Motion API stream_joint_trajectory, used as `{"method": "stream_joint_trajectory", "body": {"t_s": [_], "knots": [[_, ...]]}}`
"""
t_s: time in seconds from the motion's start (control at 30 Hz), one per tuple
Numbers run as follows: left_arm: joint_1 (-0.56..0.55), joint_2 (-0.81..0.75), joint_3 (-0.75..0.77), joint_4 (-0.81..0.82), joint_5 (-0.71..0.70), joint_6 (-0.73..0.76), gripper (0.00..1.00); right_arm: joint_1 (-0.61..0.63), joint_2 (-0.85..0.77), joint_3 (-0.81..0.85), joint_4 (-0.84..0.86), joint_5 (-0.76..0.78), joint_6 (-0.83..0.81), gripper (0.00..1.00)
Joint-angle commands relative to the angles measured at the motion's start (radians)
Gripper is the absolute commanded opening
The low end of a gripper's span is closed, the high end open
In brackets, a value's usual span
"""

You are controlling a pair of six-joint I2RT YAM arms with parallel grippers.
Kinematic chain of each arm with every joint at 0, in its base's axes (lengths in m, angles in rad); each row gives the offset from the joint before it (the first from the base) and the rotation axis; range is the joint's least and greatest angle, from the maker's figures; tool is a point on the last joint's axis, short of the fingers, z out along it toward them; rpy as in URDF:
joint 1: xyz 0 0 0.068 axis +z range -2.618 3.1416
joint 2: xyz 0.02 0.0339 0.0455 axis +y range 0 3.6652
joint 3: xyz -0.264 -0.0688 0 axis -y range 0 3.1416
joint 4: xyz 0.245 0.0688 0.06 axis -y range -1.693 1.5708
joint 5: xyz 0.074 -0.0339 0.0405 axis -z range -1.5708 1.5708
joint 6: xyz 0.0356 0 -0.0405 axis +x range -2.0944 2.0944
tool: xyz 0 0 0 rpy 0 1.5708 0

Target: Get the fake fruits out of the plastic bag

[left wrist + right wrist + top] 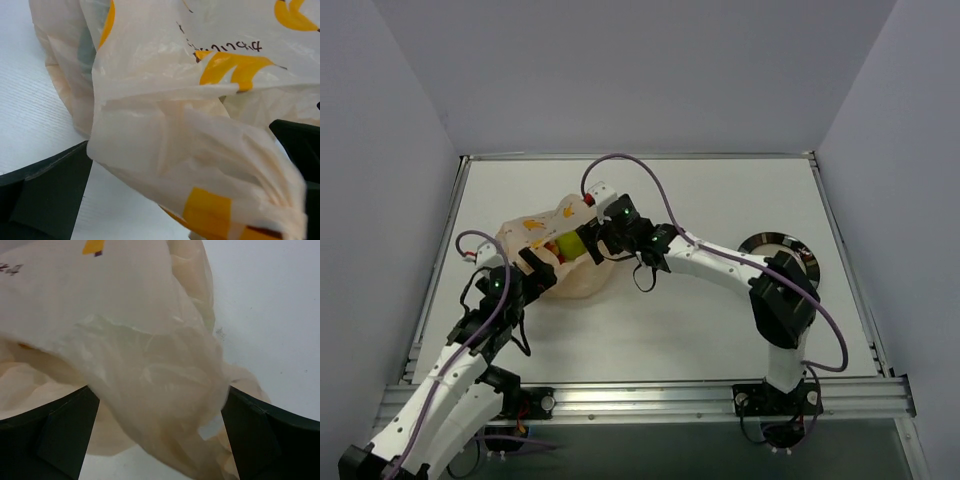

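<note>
The peach-orange plastic bag (535, 235) lies crumpled at the table's centre-left, with orange printed marks. A yellow-green fake fruit (568, 243) shows in its open mouth; red ones show beside it. My left gripper (542, 262) is at the bag's near edge. In the left wrist view its jaws (180, 165) stand wide apart with a fold of the bag (165, 125) between them. My right gripper (588, 245) is at the bag's right side by the fruit. In the right wrist view it (160, 430) is open, with bag film (150, 355) hanging between the fingers.
A dark round plate (790, 245) sits at the right, partly under the right arm's elbow. A purple cable (640, 175) loops over the right arm. Raised table rims run along the left, right and far edges.
</note>
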Motion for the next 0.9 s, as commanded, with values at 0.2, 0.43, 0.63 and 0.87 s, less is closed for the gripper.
{"method": "stream_joint_trajectory", "body": {"t_s": [0.2, 0.43, 0.63, 0.87], "knots": [[0.006, 0.272, 0.125, 0.143, -0.125, 0.051, 0.94, -0.075, 0.243, 0.293, 0.021, 0.006, -0.071, 1.00], [0.052, 0.444, 0.124, 0.322, -0.175, 0.067, 0.83, -0.124, 0.438, 0.390, 0.212, -0.132, 0.076, 0.95], [0.086, 0.513, 0.073, 0.477, -0.173, 0.093, 0.22, -0.156, 0.516, 0.486, 0.251, -0.317, 0.192, 1.00], [0.095, 0.466, 0.071, 0.560, -0.057, 0.111, 0.02, -0.161, 0.520, 0.517, 0.247, -0.303, 0.235, 0.02]]}}
